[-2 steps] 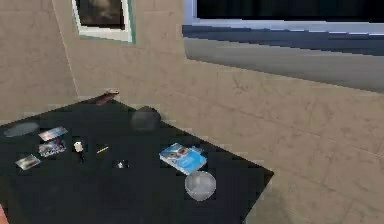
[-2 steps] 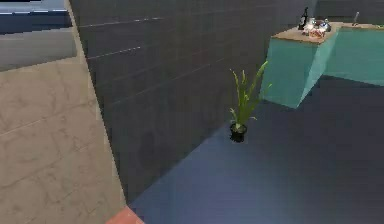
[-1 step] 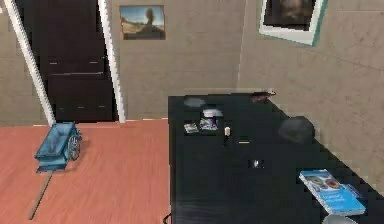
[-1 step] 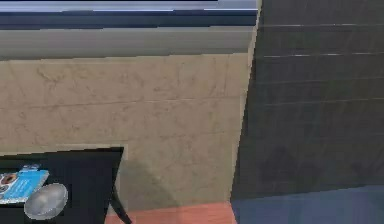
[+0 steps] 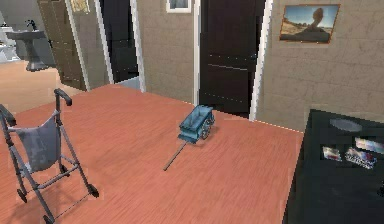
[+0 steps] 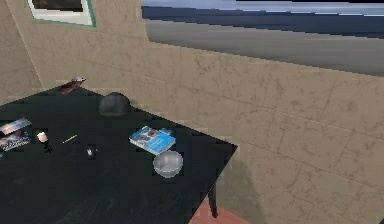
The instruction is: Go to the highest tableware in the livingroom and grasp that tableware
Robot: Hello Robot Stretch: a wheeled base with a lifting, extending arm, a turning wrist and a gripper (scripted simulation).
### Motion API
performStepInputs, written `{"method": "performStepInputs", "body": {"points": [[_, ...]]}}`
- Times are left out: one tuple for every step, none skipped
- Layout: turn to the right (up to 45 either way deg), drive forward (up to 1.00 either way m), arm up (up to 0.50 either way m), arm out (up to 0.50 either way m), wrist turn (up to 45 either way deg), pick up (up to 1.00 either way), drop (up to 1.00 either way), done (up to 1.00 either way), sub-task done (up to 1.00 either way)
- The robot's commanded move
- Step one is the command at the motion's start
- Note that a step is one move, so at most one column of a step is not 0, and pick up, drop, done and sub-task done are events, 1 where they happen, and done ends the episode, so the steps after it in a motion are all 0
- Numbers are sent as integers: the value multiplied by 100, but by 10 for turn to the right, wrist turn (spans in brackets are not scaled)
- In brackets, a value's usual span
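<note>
A black table takes up the arm side view's lower left. On it, near the right corner, stands a greyish see-through bowl. A dark rounded bowl-like thing sits farther back by the wall. Between them lies a blue book. The same table shows at the forward view's right edge, with a flat dark dish at its far end.
Small items lie on the table: a pencil, a little dark lump and a magazine. On the wooden floor stand a blue toy wagon and a walker. Dark doors line the far wall.
</note>
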Motion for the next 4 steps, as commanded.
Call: {"method": "performStepInputs", "body": {"points": [[0,0,50,0,0,0,0,0,0],[0,0,34,0,0,0,0,0,0],[0,0,0,36,0,0,0,0,0],[0,0,0,0,450,0,0,0,0]]}}
